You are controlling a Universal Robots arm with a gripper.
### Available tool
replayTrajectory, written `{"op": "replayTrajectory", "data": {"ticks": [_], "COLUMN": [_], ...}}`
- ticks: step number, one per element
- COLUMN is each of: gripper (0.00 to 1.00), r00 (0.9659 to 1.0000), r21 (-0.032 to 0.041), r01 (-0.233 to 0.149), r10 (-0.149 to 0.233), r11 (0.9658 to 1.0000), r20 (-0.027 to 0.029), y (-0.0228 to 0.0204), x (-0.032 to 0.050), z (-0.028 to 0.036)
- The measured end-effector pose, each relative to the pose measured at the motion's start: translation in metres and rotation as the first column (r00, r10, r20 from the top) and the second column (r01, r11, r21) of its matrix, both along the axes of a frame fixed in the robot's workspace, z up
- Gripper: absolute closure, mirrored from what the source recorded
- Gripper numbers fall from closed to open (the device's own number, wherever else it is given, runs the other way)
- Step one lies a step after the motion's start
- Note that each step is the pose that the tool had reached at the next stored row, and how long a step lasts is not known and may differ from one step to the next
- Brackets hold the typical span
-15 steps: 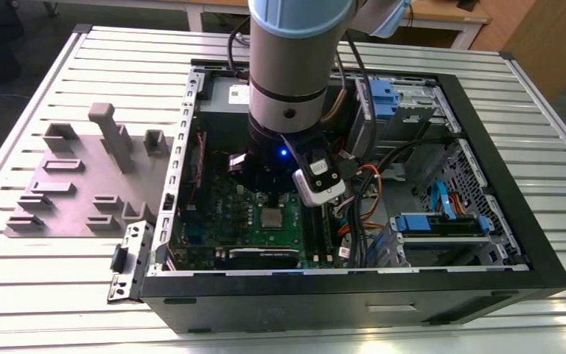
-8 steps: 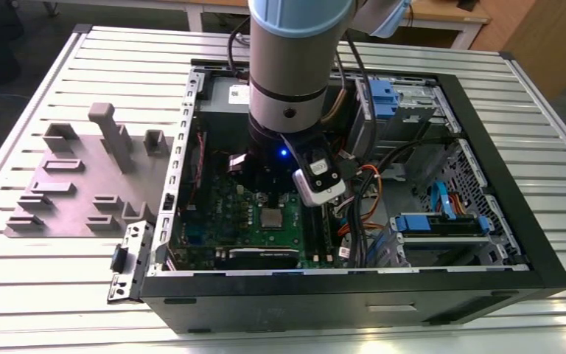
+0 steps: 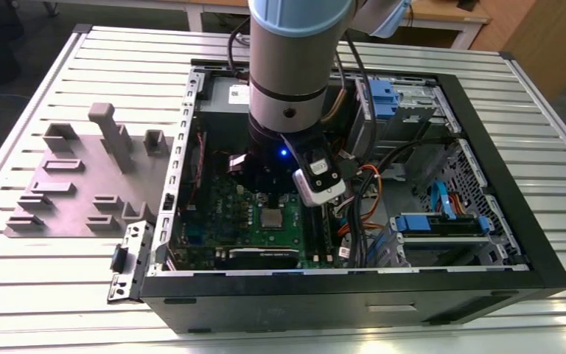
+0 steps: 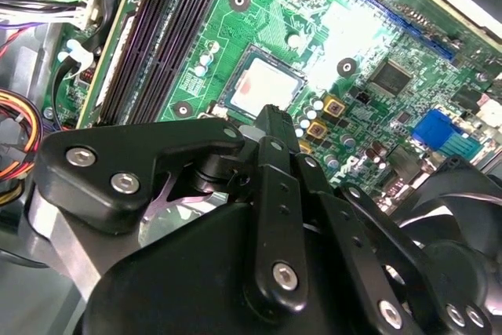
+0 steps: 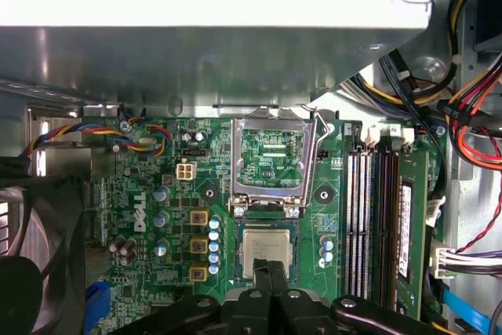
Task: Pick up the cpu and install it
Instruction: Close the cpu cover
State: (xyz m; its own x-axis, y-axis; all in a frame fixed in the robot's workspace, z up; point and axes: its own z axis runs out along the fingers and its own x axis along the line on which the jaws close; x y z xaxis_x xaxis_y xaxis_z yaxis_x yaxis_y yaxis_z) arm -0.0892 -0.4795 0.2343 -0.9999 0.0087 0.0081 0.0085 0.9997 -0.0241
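cpu (image 5: 267,250): flat in its socket, just beside the hinge of the raised socket frame (image 5: 316,162).
gripper (image 5: 271,267): drawn narrow, holding nothing, just above cpu.
progress: cpu looks seated; socket frame not yet closed.

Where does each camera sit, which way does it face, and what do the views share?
Exterior view: off the arm, high over the table, looking down into the open computer case; the arm reaches in.
First wrist view: on the arm, facing straight onto the motherboard; the gripper shows by the cpu.
Second wrist view: on the arm, looking slantwise past the gripper at the motherboard.
All three share the cpu.
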Motion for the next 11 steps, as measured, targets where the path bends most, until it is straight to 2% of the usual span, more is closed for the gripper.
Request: {"op": "replayTrajectory", "data": {"ticks": [11], "gripper": [0.89], "r00": [1.0000], "r21": [-0.0072], "r01": [0.000], "r10": [0.000], "r11": [1.0000], "r20": [0.0000], "y": [0.0000], "x": [0.0000], "z": [0.0000]}}
